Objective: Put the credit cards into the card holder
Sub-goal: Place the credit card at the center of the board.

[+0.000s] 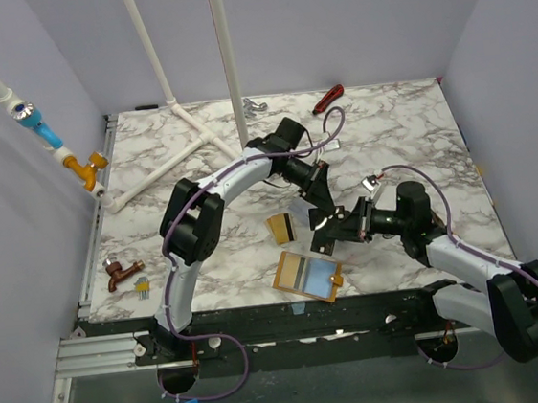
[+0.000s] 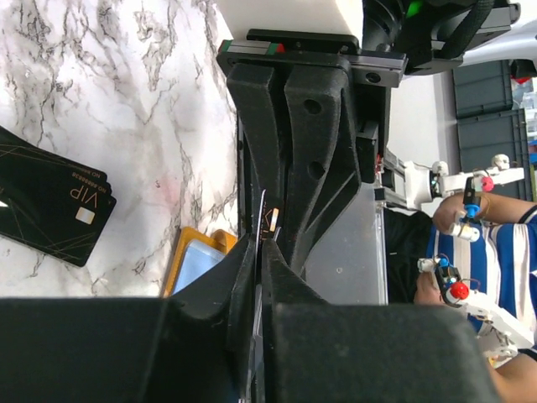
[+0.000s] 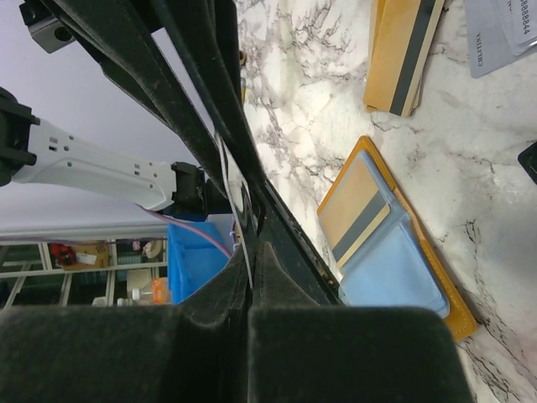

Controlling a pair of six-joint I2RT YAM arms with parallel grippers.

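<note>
My right claw (image 1: 327, 226) is pinched shut on a thin card (image 3: 237, 195), held on its edge. My left claw (image 1: 319, 208) comes in right against it, and its fingers (image 2: 252, 277) are squeezed on the same card. So both claws hold one card up in the air, above the table (image 1: 415, 128). I think I am passing the card from one claw to the other.

To do this well, one claw should keep a firm hold before the other lets go. The card is thin and slippery, so it could slide or drop. I should let go slowly and not twist.

Just below my claws lies the card holder (image 1: 307, 274), open and flat. It is orange-tan with a clear blue pocket. One gold-tan card with a dark stripe (image 3: 357, 210) is already tucked partway in that pocket.

Beside the holder, a little farther back, lies another gold-tan card with a dark stripe (image 1: 282, 228). A pale grey card (image 3: 499, 38) lies near it. These are not in the holder yet. A black card that says VIP (image 2: 50, 206) also lies flat on the table.
</note>
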